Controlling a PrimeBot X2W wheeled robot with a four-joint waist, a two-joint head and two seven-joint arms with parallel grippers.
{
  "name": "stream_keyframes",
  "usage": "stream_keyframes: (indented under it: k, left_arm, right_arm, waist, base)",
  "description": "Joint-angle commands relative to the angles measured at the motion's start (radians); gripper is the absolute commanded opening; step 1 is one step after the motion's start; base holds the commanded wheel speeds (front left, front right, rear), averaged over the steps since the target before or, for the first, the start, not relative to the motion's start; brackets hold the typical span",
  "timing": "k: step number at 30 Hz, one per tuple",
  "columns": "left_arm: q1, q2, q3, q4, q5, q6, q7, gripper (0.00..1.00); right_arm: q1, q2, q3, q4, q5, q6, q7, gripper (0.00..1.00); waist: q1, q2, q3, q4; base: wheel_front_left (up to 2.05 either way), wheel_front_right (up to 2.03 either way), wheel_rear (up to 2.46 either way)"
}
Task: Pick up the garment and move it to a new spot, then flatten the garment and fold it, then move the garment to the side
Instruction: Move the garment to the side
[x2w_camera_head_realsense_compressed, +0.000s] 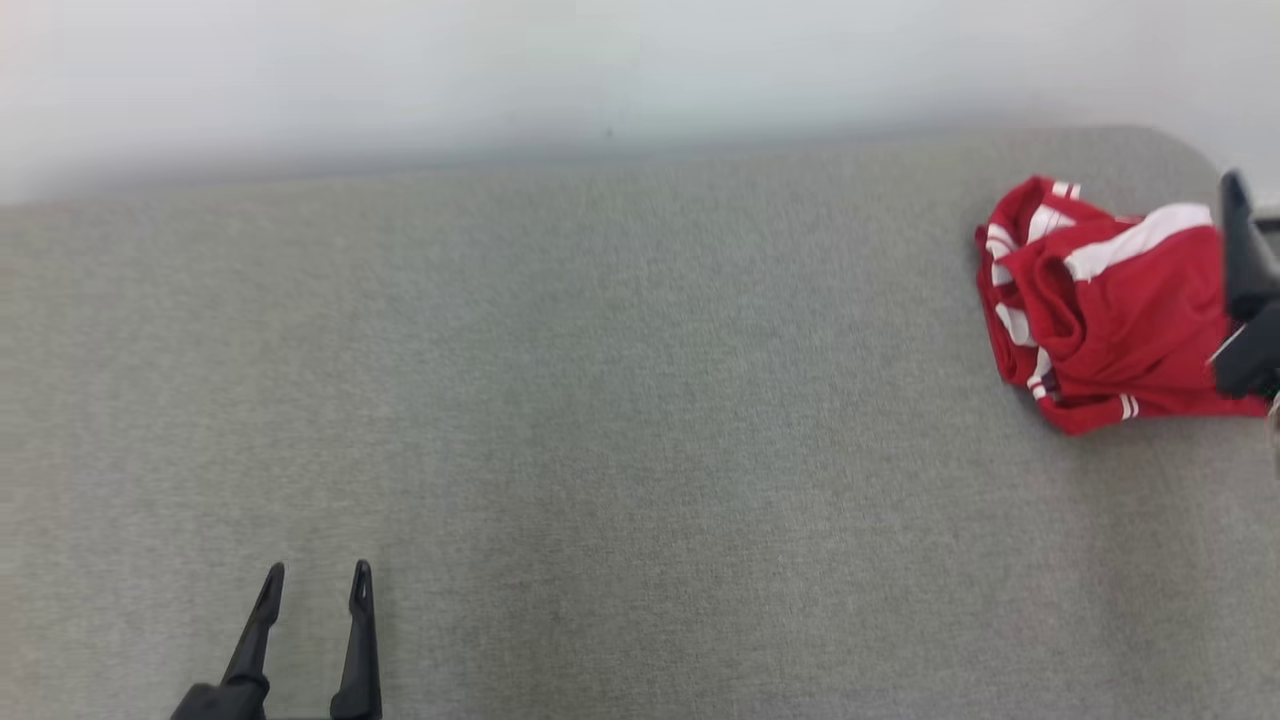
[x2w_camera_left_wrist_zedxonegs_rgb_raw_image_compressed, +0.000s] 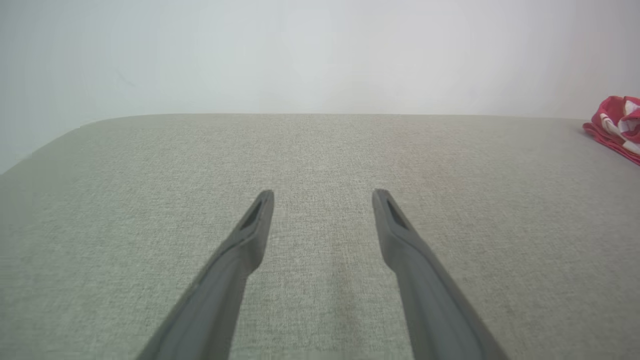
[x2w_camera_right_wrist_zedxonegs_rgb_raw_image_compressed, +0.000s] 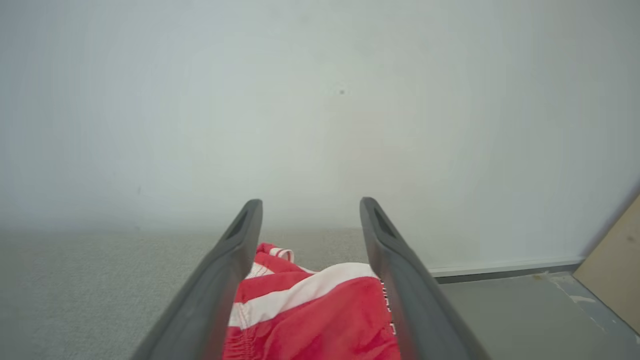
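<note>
A crumpled red garment with white stripes (x2w_camera_head_realsense_compressed: 1110, 300) lies at the far right of the grey fabric surface (x2w_camera_head_realsense_compressed: 600, 420). My right gripper (x2w_camera_right_wrist_zedxonegs_rgb_raw_image_compressed: 310, 202) hovers just above it, open, its two fingers spread with the red cloth (x2w_camera_right_wrist_zedxonegs_rgb_raw_image_compressed: 320, 315) showing between and below them. In the head view one dark finger (x2w_camera_head_realsense_compressed: 1243, 250) of the right gripper stands at the garment's right edge. My left gripper (x2w_camera_head_realsense_compressed: 318, 572) is open near the front left, far from the garment, with nothing between its fingers. The left wrist view catches the garment (x2w_camera_left_wrist_zedxonegs_rgb_raw_image_compressed: 617, 125) at its right edge.
A pale wall (x2w_camera_head_realsense_compressed: 600, 70) runs behind the surface. Beyond the surface's right end lies a grey floor (x2w_camera_right_wrist_zedxonegs_rgb_raw_image_compressed: 520, 310) with a white skirting board and a tan board (x2w_camera_right_wrist_zedxonegs_rgb_raw_image_compressed: 617, 255) leaning at the right. The surface's rounded far-left corner (x2w_camera_left_wrist_zedxonegs_rgb_raw_image_compressed: 75, 131) is well beyond the left gripper.
</note>
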Motion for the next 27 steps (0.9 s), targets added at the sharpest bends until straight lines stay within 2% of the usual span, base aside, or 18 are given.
stream_keyframes:
  k: [1, 6, 8, 9, 16, 21, 27]
  left_arm:
    - [0.021, -0.001, 0.003, -0.001, -0.003, 0.001, -0.003, 1.0]
    - [0.045, -0.002, -0.003, 0.003, -0.006, 0.001, -0.003, 1.0]
    - [0.051, -0.002, -0.006, 0.002, -0.01, 0.001, -0.003, 1.0]
    - [0.051, -0.002, -0.006, 0.002, -0.01, 0.001, -0.003, 1.0]
    - [0.077, -0.002, -0.006, -0.002, -0.012, 0.007, -0.003, 1.0]
    - [0.083, -0.002, -0.004, -0.022, -0.009, 0.025, -0.003, 1.0]
    - [0.09, -0.002, -0.003, -0.035, 0.007, 0.036, -0.003, 1.0]
  right_arm:
    - [0.061, 0.033, -0.048, -0.051, -0.033, 0.001, -0.003, 1.0]
    - [0.291, 0.168, -0.235, -0.281, -0.174, 0.001, -0.003, 1.0]
    - [0.372, 0.226, -0.275, -0.361, -0.213, 0.001, -0.003, 1.0]
    - [0.372, 0.226, -0.275, -0.361, -0.213, 0.001, -0.003, 1.0]
    - [0.596, 0.387, -0.4, -0.615, -0.309, 0.001, -0.003, 1.0]
    - [0.725, 0.458, -0.39, -0.758, -0.408, 0.001, -0.003, 1.0]
    - [0.816, 0.519, -0.353, -0.799, -0.463, 0.001, -0.003, 1.0]
  waist:
    - [0.0002, 0.0001, -0.044, 0.023]
    - [0.0002, 0.0001, -0.08, 0.047]
    - [0.0002, 0.0001, -0.093, 0.058]
    - [0.0002, 0.0001, -0.093, 0.058]
    - [0.0002, 0.0001, -0.135, 0.091]
    - [0.0002, 0.0001, -0.143, 0.099]
    - [0.0002, 0.0001, -0.149, 0.105]
  base:
    - [0.0, 0.0, 0.0]
    - [0.0, 0.0, 0.0]
    - [0.0, 0.0, 0.0]
    - [0.0, 0.0, 0.0]
    - [0.0, 0.0, 0.0]
    - [0.0, 0.0, 0.0]
    - [0.0, 0.0, 0.0]
